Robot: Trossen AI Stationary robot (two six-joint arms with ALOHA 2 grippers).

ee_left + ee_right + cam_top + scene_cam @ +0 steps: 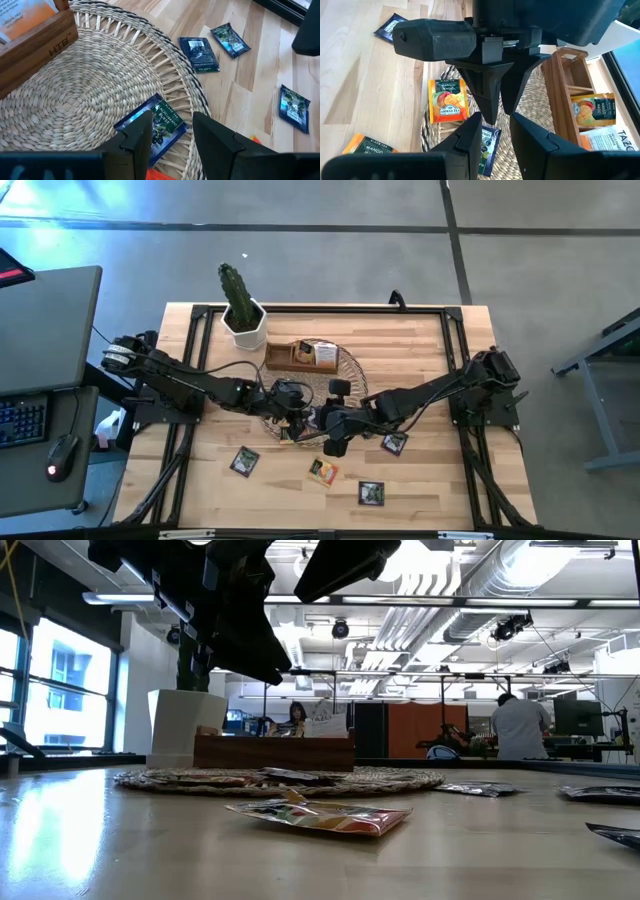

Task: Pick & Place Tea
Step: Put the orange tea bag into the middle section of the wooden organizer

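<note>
Both grippers meet over the near edge of the round woven wicker mat (315,385) at the middle of the light wooden desk (420,480). The left gripper (172,132) hangs directly above a dark blue flat paper tea sachet (152,125) lying on the mat's rim, its fingers released and standing apart on either side of the sachet, grasping nothing. The right gripper (492,132) faces it from the opposite side, fingers parted, nothing visibly held.

Judgement on the step in hand: a grasp of this sachet. To do it well, the left gripper should descend straight, keep the sachet centred between the fingers, and close across its narrow thickness at one edge, since it lies flat on uneven weave. The right arm sits close; clearance between the two should be kept.

Orientation: the sachet is near square, lying flat and skewed on the mat, one corner reaching onto the open-weave rim; its printed text runs diagonally.

Other sachets lie scattered on the desk and mat, including an orange mango sachet (447,100). The brown wooden compartment box (300,355) at the mat's far side holds some
</note>
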